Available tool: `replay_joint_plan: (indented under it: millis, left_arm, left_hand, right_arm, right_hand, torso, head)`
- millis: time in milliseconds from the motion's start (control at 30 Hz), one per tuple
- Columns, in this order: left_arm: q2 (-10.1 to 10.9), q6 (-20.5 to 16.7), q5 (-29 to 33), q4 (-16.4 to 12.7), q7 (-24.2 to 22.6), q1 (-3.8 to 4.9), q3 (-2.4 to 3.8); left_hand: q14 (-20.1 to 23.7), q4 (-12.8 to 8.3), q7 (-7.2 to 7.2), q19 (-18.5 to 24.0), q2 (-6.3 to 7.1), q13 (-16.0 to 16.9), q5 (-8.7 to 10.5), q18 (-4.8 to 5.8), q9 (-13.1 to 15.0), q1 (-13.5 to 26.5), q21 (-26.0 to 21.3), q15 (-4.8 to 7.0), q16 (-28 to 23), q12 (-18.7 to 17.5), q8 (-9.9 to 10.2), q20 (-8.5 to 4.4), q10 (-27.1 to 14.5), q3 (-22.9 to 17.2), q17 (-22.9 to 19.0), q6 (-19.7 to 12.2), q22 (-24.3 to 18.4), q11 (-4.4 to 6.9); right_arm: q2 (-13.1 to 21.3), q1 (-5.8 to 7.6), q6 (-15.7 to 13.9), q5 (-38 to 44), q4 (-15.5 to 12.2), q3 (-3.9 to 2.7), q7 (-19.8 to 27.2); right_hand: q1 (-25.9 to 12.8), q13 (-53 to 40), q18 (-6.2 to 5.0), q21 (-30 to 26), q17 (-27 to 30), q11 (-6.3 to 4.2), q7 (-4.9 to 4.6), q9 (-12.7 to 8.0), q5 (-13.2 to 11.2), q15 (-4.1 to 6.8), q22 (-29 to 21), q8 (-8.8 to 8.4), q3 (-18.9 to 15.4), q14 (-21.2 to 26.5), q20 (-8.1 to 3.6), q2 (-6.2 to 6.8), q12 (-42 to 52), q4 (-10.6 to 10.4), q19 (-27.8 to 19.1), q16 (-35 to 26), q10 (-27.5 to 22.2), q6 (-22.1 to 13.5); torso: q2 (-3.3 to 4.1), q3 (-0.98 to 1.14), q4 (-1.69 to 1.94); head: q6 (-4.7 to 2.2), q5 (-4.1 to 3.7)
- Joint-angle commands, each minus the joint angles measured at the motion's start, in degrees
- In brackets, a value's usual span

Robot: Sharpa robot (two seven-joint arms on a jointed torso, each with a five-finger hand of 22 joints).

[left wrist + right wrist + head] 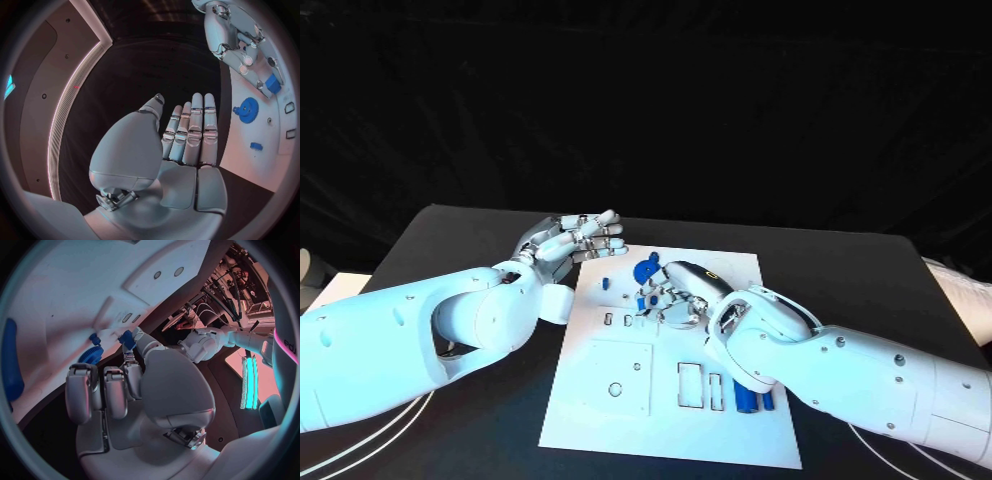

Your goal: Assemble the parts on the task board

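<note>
- A small blue part (127, 337) is pinched in the right hand (678, 293), low over the middle of the task board (625, 400).
- A blue gear (645, 268) stands on the board just beyond that hand.
- The left hand (577, 240) hovers empty, fingers straight, over the black counter (459, 240) at the board's far left corner.

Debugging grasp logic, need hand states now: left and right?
Left hand: open, fingers straight, holding nothing, beside the task board.
Right hand: over the board, pinching a small blue part.
</note>
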State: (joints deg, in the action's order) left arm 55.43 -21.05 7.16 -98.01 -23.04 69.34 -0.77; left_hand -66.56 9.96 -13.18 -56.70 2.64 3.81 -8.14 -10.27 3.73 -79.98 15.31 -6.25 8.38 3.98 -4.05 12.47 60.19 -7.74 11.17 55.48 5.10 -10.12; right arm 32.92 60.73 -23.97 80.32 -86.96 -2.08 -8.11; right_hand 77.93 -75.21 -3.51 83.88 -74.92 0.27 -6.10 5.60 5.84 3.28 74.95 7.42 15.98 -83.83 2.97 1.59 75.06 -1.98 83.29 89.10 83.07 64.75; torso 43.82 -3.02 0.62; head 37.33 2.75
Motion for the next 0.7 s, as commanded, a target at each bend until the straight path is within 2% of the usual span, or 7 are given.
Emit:
replay_joint_plan:
  millis: [33, 267, 700]
  left_arm:
    - [-0.2, 1.1, 0.3, -0.2, -0.7, 0.04, 0.03]
    - [-0.3, 1.2, 0.3, -0.4, -0.6, 0.05, 0.03]
    - [-0.3, 1.2, 0.3, -0.4, -0.6, 0.05, 0.03]
  left_hand:
    - [0.0, -0.3, 0.09, -0.2, -0.42, 0.0, 0.20, -0.24, 0.1, -0.1, -0.3, -0.27, -0.3, 0.0, 0.1, 0.28, 0.0, -0.1, 0.1, 0.1, -0.1, 0.36]
    - [0.0, -0.3, 0.09, -0.2, -0.42, 0.0, 0.20, -0.24, 0.1, -0.1, -0.3, -0.27, -0.3, 0.0, 0.1, 0.28, 0.0, -0.1, 0.1, 0.1, -0.1, 0.36]
    - [0.0, -0.3, 0.09, -0.2, -0.42, 0.0, 0.20, -0.24, 0.1, -0.1, -0.3, -0.27, -0.3, 0.0, 0.1, 0.28, 0.0, -0.1, 0.1, 0.1, -0.1, 0.36]
  right_arm:
    - [-0.9, -0.45, 3.4, 4.5, 0.6, 0.19, -2.9]
    - [-2.2, -1.02, 4.7, 6.2, 1.6, 0.57, -4.3]
    - [-2.6, -1.13, 6.5, 7.7, 2.3, 0.73, -5.8]
  right_hand:
    - [0.0, -2.1, 0.55, 0.2, -13.2, -0.15, 1.40, 0.8, 0.3, 0.37, 0.8, 0.64, 0.2, -5.8, -0.38, -0.84, -0.3, 0.1, 0.1, 0.0, -0.2, 1.8]
    - [-0.1, -2.2, 0.53, 0.2, -13.2, -0.15, 1.41, 0.8, 0.3, 0.37, 0.7, 0.64, 0.2, -5.7, -0.39, -0.82, -0.2, 0.1, 0.0, 0.0, -0.2, 1.9]
    - [-0.2, -2.1, 0.53, 0.1, -13.0, -0.15, 1.41, 0.8, 0.3, 0.37, 0.7, 0.63, 0.2, -5.7, -0.39, -0.72, -0.3, 0.1, 0.0, -0.1, -0.2, 1.8]
  torso:
    - [0.02, 0.06, -0.01]
    - [0.02, 0.12, 0.03]
    - [0.03, 0.16, 0.01]
  head:
    - [0.21, 0.27]
    - [0.57, 0.50]
    - [0.76, 0.58]
